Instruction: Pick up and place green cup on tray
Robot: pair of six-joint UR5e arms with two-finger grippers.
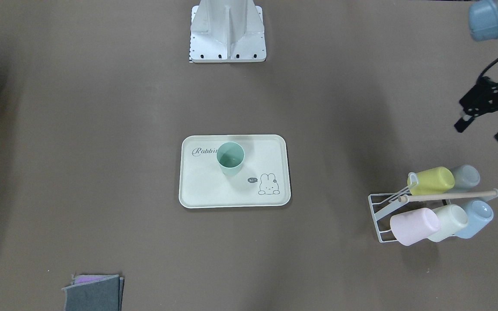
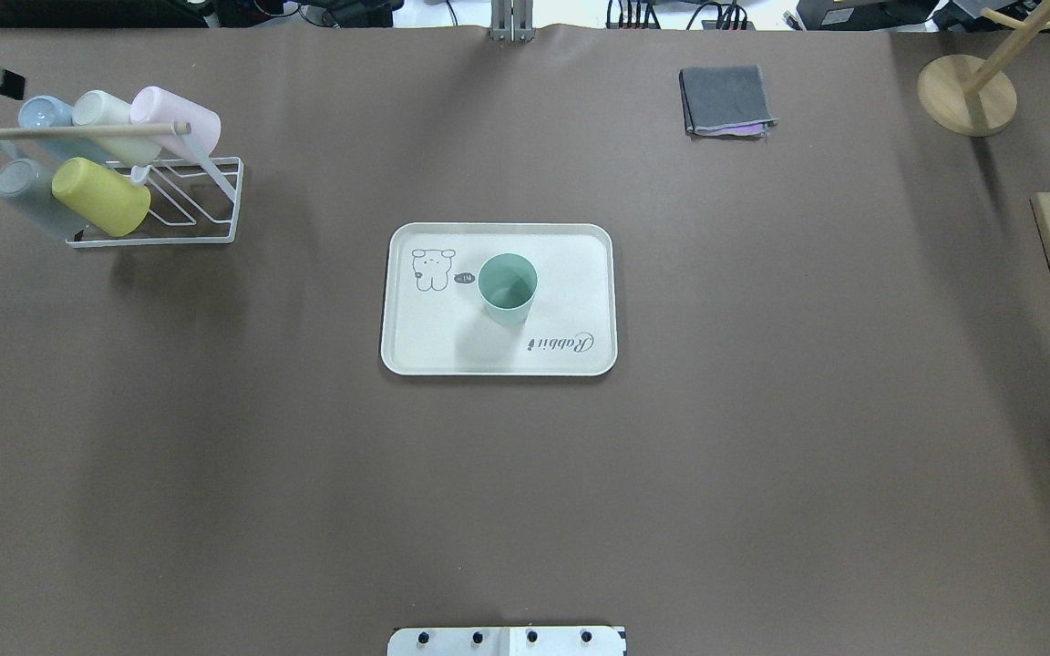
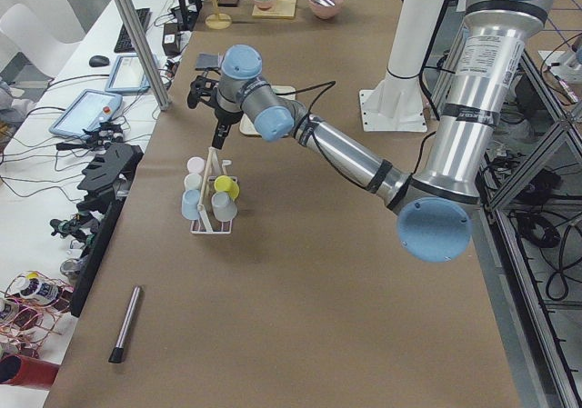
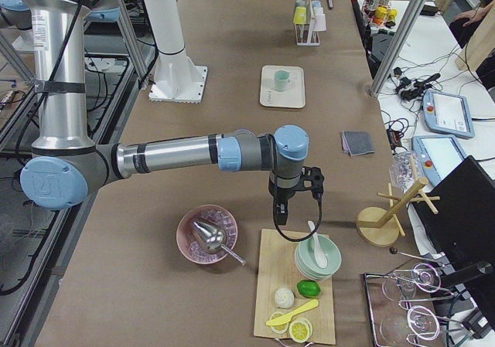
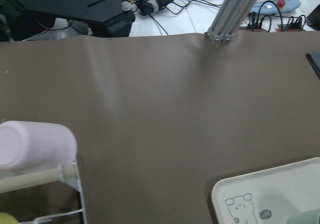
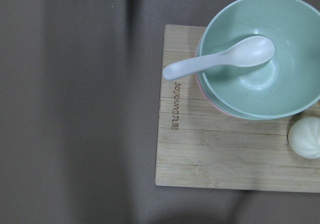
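The green cup [image 1: 231,158] stands upright and empty on the cream tray [image 1: 201,190], just beside the "Rabbit" script; it also shows in the overhead view [image 2: 508,288] on the tray [image 2: 434,346]. My left gripper [image 1: 484,129] hangs open and empty far to the side of the tray, above the table beyond the cup rack. In the left wrist view a tray corner [image 5: 260,199] and a sliver of the cup's rim [image 5: 306,218] show. My right gripper [image 4: 280,212] shows only in the exterior right view, over a wooden board; I cannot tell if it is open or shut.
A white wire rack [image 1: 381,216] holds yellow-green, grey, pink, cream and blue cups [image 2: 101,196]. A folded grey cloth [image 2: 725,100] lies at the far side. A wooden board [image 6: 210,149] carries a green bowl with a spoon [image 6: 260,59]. A pink bowl [image 4: 207,235] sits beside the board.
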